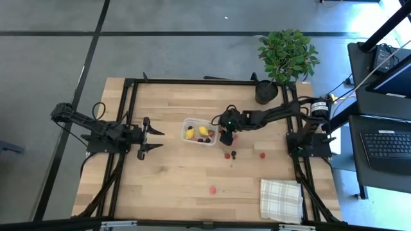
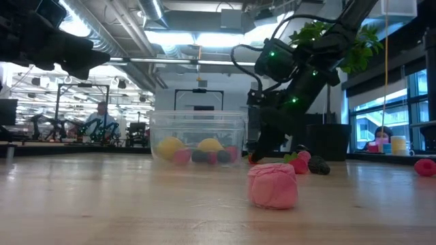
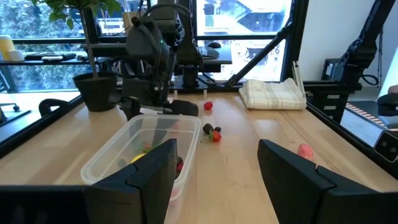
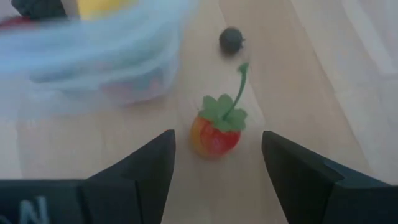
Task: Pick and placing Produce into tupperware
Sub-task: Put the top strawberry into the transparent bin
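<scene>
The clear tupperware [image 1: 199,133] stands mid-table, with two yellow lemons and some red and dark berries inside. My right gripper [image 1: 226,137] is open, tipped down just right of the tub. In its wrist view a red strawberry with green leaves [image 4: 216,134] lies on the wood just ahead of the gap between its fingers [image 4: 217,168], touching neither. A dark berry [image 4: 231,40] lies beyond. Loose produce lies nearer the front: a red piece [image 1: 227,154], a dark one [image 1: 234,154], another red [image 1: 262,154] and a pink one [image 1: 212,190]. My left gripper [image 1: 157,138] waits open, left of the tub.
A potted plant [image 1: 286,58] stands at the far right corner. A checked white cloth [image 1: 280,199] lies folded at the near right. The black frame rails [image 1: 128,115] run along the table's sides. Bare wood lies between the tub and the near edge.
</scene>
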Robot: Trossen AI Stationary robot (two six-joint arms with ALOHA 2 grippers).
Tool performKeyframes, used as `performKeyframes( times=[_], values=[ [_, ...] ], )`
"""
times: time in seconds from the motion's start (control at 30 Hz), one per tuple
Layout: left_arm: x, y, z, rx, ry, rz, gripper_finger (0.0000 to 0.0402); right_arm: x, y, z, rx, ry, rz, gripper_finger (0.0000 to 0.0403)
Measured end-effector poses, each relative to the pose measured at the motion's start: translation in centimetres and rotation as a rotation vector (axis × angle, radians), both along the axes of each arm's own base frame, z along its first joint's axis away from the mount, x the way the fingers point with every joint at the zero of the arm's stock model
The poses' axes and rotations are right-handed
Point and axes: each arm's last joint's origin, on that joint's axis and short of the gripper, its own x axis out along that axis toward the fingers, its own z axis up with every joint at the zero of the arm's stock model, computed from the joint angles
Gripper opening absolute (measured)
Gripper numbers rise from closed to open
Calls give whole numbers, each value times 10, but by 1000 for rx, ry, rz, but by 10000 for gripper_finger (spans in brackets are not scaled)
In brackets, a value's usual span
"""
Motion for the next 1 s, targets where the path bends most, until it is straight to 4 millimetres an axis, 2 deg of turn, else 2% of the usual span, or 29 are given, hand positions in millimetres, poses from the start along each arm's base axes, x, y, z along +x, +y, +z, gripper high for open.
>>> performKeyframes(
  times=[0.47,0.83,1.0],
  values=[
    [0,0,-1,4,11,0,218,2,0,-6,-9,4,18,237],
    [0,0,-3,10,27,0,218,2,-1,-6,-5,3,17,161],
    [0,0,-3,10,27,0,218,2,-2,-6,-7,3,15,143]
  ],
)
